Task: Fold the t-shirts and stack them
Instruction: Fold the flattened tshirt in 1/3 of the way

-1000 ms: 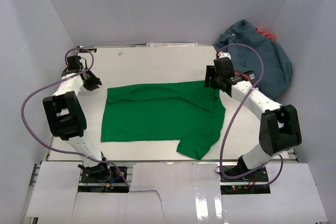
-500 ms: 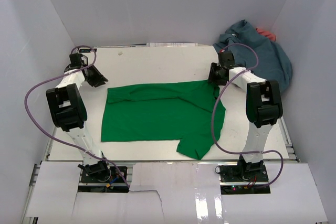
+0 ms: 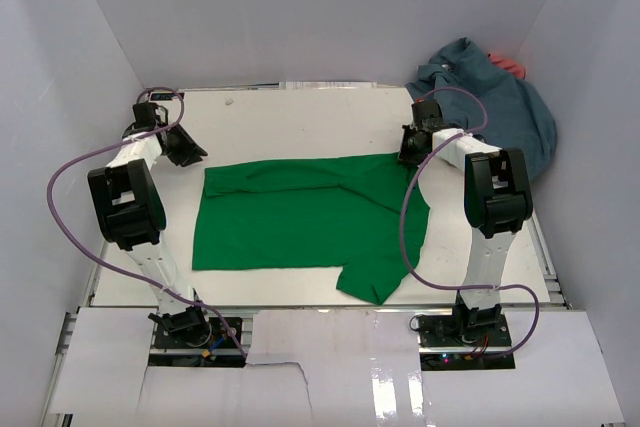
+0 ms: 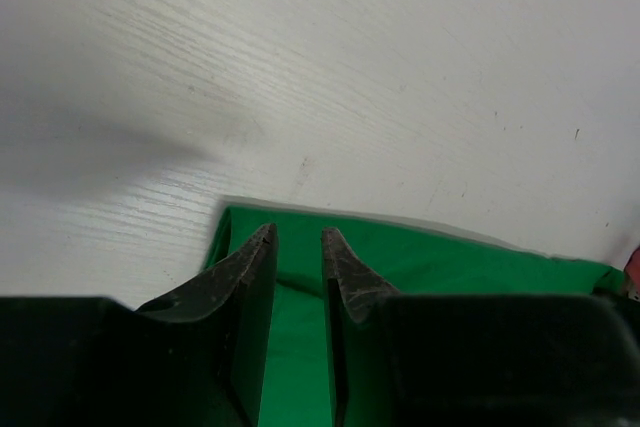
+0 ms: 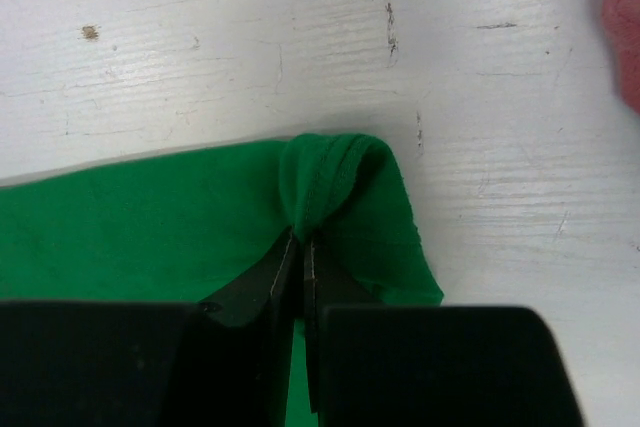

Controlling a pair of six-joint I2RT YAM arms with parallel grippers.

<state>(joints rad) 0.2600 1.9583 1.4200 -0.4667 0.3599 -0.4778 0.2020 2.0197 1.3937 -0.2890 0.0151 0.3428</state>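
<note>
1. The green t-shirt (image 3: 300,217) lies spread on the table (image 3: 300,119).
2. Only the right wrist view shows the right gripper (image 5: 300,244) clenched on its far-right corner.
3. The left gripper (image 4: 297,239) stands parted, empty, at the far-left corner.

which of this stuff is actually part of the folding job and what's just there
Part of the job: green t-shirt, its corner pinched in the right gripper; left gripper, open at another corner.
Just there: blue-grey t-shirt, heaped far right; coral red t-shirt behind it; table; white walls.
</note>
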